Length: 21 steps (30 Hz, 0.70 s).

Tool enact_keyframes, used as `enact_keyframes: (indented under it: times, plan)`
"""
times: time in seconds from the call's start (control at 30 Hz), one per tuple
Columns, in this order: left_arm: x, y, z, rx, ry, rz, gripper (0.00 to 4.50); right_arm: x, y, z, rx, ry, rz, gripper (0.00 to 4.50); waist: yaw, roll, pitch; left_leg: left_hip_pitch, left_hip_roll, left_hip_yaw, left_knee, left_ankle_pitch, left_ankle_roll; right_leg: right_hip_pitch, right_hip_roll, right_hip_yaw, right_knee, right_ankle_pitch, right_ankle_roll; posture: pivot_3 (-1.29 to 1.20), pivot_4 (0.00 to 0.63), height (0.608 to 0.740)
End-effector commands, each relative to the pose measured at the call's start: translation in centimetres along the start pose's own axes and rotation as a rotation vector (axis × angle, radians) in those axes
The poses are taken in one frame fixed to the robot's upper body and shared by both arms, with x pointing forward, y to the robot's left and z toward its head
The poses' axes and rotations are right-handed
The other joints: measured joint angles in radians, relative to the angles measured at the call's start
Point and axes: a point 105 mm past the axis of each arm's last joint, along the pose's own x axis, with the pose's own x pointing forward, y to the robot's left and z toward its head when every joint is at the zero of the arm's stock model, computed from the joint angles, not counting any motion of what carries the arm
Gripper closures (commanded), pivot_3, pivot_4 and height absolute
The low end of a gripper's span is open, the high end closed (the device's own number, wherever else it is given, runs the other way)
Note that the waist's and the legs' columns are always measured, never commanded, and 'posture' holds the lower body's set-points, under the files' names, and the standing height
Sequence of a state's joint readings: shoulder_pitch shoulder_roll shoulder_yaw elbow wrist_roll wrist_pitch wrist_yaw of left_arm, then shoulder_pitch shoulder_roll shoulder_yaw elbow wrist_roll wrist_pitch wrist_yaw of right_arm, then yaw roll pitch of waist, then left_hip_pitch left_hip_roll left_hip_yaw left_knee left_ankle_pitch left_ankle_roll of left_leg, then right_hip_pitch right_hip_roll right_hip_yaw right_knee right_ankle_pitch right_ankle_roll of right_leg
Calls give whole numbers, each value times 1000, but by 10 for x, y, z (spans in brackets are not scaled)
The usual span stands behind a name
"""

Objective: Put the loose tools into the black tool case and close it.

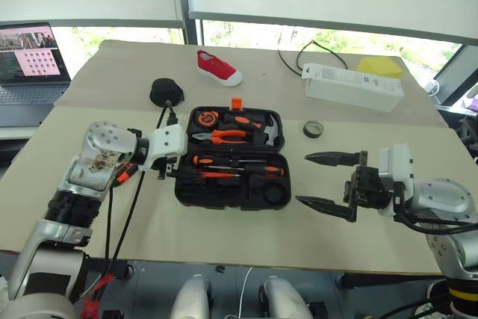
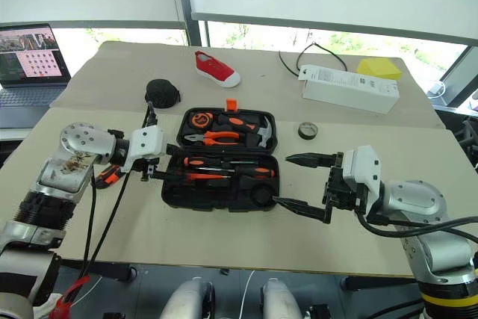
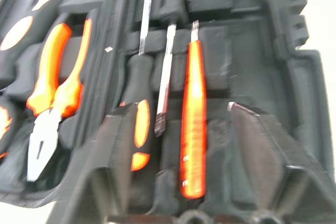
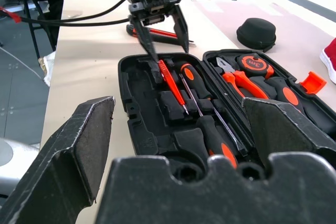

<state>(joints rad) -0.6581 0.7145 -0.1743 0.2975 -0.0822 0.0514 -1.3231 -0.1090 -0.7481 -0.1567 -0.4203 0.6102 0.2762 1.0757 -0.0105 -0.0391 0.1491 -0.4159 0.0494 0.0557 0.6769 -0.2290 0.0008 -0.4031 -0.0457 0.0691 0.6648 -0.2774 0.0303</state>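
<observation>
The flat black plastic tool case (image 1: pixel 231 158) lies open in the middle of the beige worktop (image 1: pixel 351 233), its lid half holding orange-handled pliers (image 1: pixel 224 137), its near half two long-shafted screwdrivers with orange-black handles (image 4: pixel 202 109) and a thin all-orange tester screwdriver (image 3: pixel 192 119). The left tool (image 4: pixel 163 32) hovers at the case's left edge, fingers parted around nothing, above the tester. An orange-black utility knife (image 4: pixel 155 32) lies on the worktop just beyond it. The right tool (image 1: pixel 327 181) hangs right of the case, spread wide and empty. A small dark tape ring (image 1: pixel 313 129) rests right of the lid.
</observation>
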Motion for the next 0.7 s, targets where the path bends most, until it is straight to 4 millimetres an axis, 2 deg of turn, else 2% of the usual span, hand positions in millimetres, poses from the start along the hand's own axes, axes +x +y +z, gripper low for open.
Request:
enact_keyframes:
  times: [0.03,0.1,0.13,0.33,0.7]
  plan:
    - [7,15,5,-18,-79,83,3581,3,-1,7,-30,-33,-7,0,2,0,0,0,0,0,0,0,0,0,0,0,0,0,0,0,150,740]
    - [14,14,3,-10,-86,77,4332,3,-1,7,-31,-37,-14,0,3,0,0,0,0,0,0,0,0,0,0,0,0,0,0,0,150,740]
    - [17,13,3,-14,-94,68,4432,3,-1,7,-31,-38,-17,0,3,0,0,-1,0,0,0,0,0,0,0,0,0,0,0,0,150,740]
    - [33,-1,-1,-25,-96,32,4432,4,0,7,-31,-48,-32,0,1,-1,0,-1,0,0,0,0,0,0,0,0,0,0,0,0,150,740]
    - [38,-19,-9,-56,-81,-20,4432,6,0,6,-31,-57,-48,0,-1,0,0,-1,0,0,0,0,0,0,0,0,0,0,0,0,150,740]
